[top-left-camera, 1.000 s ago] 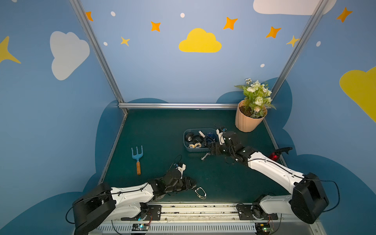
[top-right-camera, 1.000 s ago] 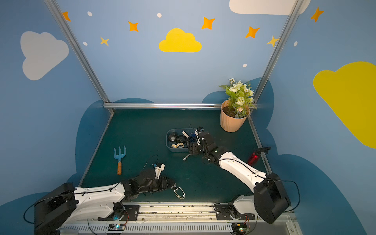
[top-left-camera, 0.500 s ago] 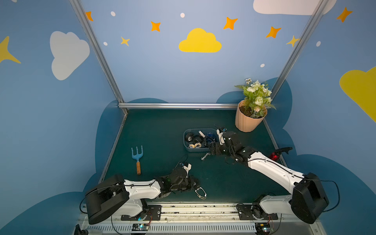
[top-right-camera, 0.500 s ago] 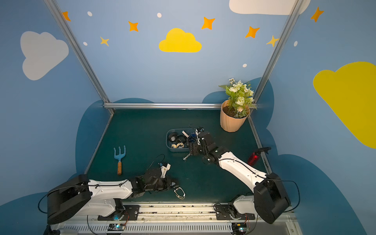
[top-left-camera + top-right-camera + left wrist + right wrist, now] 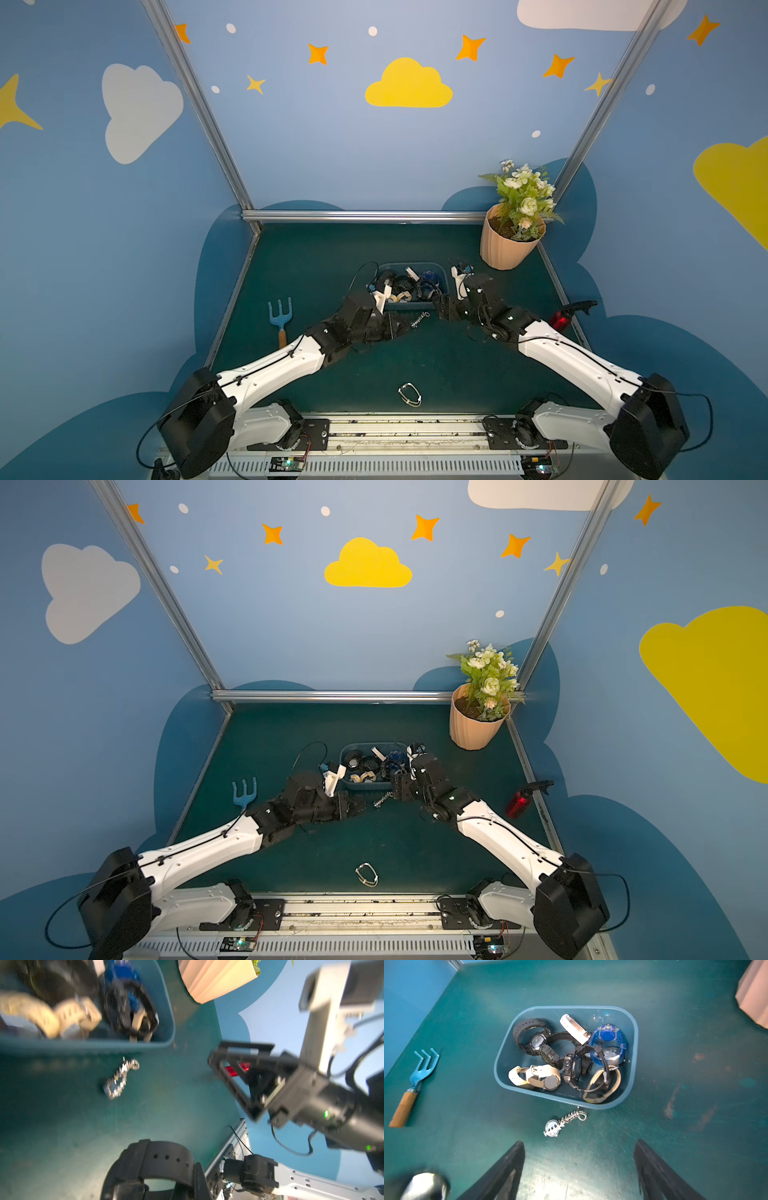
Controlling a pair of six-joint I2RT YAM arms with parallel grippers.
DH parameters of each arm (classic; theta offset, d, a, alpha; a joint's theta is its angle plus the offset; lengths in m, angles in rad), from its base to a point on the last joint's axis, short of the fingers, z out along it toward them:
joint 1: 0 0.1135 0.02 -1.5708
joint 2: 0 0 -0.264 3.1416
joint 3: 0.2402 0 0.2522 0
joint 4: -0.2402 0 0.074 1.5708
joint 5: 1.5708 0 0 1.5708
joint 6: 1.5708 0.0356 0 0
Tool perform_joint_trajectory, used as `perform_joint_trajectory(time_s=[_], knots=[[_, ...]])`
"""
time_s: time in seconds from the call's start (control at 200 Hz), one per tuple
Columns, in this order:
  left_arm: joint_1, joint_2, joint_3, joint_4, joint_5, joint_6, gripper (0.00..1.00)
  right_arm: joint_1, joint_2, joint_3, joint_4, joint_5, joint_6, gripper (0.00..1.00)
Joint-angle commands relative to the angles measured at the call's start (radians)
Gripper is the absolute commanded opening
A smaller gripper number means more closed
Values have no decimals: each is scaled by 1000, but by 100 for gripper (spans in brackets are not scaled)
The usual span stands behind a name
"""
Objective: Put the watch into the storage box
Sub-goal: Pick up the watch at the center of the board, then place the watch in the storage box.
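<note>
Black rubber first: a holed strap of the watch point(image 5: 154, 1159), clamped between the closed jaws of the left gripper point(image 5: 395, 328), low over the green mat point(image 5: 457, 365), short of the storage box point(image 5: 415, 264) and outside it. Watch face cut off at the edge of the left wrist view; in both top views lost against the dark fingers.

Nearest the front rail point(image 5: 395, 419), a small silver loop point(image 5: 410, 394) alone on open mat, too small to name.

Further in, the right gripper point(image 5: 579, 1167), jaws wide apart over bare mat, facing the box's near wall. Between the two grippers, a silver chain watch point(image 5: 553, 1128) flat on the mat just beside that wall; touching it or not, impossible to tell.

Inside the box, a tangle of black, white, beige and blue watches point(image 5: 542, 1078), overlapping, count unclear; blurred in the left wrist view.

Free mat from the box's left wall out to the blue hand rake point(image 5: 280, 316); on the right, open up to the red bottle point(image 5: 559, 321) at the mat's edge.

Farthest, the peach flower pot point(image 5: 505, 249) in the back corner, apart from the box.
</note>
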Motion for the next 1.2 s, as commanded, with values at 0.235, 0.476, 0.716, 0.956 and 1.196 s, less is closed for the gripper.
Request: perform_joint_trajectory(time_s=[0.235,0.476,0.716,0.956,1.196], knots=[[87,470,530,-311,78,338,4,-12,-145,-77,-86,49,23,84],[115,733,865,-431,8,400,4,-21,-187,-98,-105,50,27,84],[118,961,1172,-547,-22,418,4,-35,-187,-106,-107,42,19,84],[119,1164,1438,-707,23,409,5,-52,-174,-105,-100,30,14,84],[118,1176,1462,-739,36,402,23,-67,-162,-97,-90,15,13,84]])
